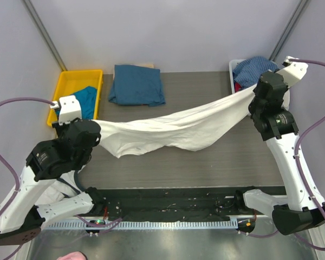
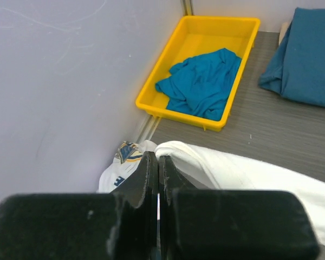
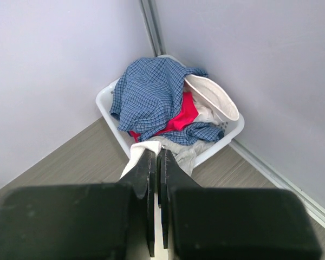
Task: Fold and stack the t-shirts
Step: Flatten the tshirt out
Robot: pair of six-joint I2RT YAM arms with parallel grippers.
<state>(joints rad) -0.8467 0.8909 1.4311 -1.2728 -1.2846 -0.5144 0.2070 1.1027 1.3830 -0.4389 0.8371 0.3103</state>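
Note:
The white t-shirt (image 1: 179, 127) hangs stretched across the table, sagging in the middle, with one end in each gripper. My left gripper (image 1: 95, 133) is shut on its left end; in the left wrist view the white cloth (image 2: 244, 173) runs off to the right of the closed fingertips (image 2: 158, 158). My right gripper (image 1: 254, 96) is shut on the right end, held higher, and a fold of the white cloth (image 3: 134, 158) shows at its tips (image 3: 158, 155). The dark blue t-shirt (image 1: 136, 85) lies folded at the back of the table (image 2: 309, 54).
A yellow tray (image 1: 70, 81) at the back left holds a crumpled teal garment (image 2: 203, 81). A white basket (image 3: 105, 105) in the back right corner is piled with a blue checked shirt (image 3: 151, 92) and red cloth. White cloth with a blue and yellow print (image 2: 122, 160) shows left of the left fingers.

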